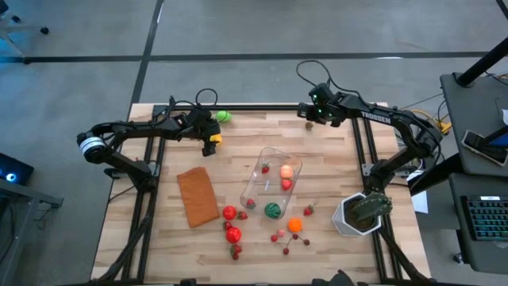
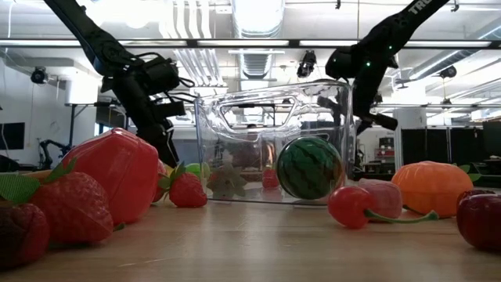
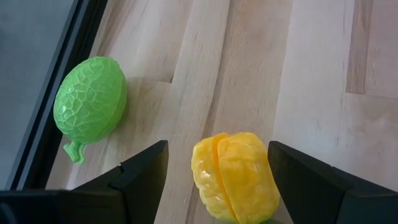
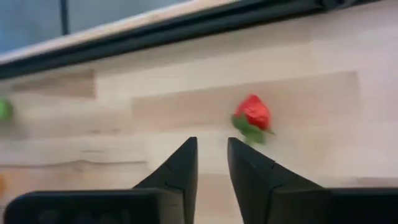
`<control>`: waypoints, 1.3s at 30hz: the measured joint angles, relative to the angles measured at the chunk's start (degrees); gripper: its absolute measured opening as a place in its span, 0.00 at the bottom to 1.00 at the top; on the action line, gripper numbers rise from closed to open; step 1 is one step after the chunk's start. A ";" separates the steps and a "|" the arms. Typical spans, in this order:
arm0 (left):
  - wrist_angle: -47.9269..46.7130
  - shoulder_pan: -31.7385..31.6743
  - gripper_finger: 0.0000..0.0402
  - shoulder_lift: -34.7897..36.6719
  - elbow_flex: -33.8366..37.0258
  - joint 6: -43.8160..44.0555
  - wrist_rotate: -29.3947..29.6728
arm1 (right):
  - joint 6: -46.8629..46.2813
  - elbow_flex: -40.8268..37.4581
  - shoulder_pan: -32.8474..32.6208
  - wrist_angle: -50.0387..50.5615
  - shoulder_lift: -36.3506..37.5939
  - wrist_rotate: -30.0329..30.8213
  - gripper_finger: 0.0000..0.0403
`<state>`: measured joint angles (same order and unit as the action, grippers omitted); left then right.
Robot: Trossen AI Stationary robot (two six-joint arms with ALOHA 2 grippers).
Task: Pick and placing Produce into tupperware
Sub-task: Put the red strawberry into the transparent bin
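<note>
The left gripper (image 3: 217,180) had its two dark fingers (image 3: 140,174) spread apart, one on each side of a yellow ridged toy fruit (image 3: 235,176); whether the pads touched it could not be told. Just beside it, against the table's dark edge rail, lay a green netted toy melon (image 3: 90,104). From above, this gripper (image 1: 211,143) sat near the far left part of the wooden table (image 1: 333,159), with the green melon (image 1: 224,117) just beyond it.

The right gripper (image 4: 211,165) showed its fingers (image 4: 180,168) nearly together, only a narrow gap between them and nothing in it. Ahead of them a small red strawberry with a green leaf (image 4: 252,117) lay on the wood, apart from the fingers. From above, that gripper (image 1: 320,111) hung near the far right edge.

The clear tupperware (image 1: 272,183) stood mid-table, well apart from both grippers, with a few red and pale pieces (image 1: 286,176) and a striped green watermelon inside. Near it lay an orange fruit (image 1: 295,225), red fruits (image 1: 232,224) and small berries (image 1: 279,236). A flat brown-orange rectangle (image 1: 198,196) lay left of the container, and a potted plant (image 1: 363,213) stood at the right.
</note>
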<state>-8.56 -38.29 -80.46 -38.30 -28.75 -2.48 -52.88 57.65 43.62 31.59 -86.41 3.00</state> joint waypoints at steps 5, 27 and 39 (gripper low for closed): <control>0.16 0.00 0.65 -0.01 -0.02 -0.04 0.00 | 3.67 0.00 0.02 0.39 0.00 0.09 0.34; -0.01 0.01 0.65 -0.01 -0.46 1.10 0.53 | 7.93 0.02 0.93 0.12 -10.08 -2.31 0.66; 0.10 0.01 0.65 -0.01 -0.46 4.46 1.06 | 8.79 0.02 1.20 -1.13 -11.60 4.19 0.67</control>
<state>-8.46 -38.28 -80.47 -38.76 -24.29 -1.42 -44.10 57.67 44.82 30.47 -98.01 7.19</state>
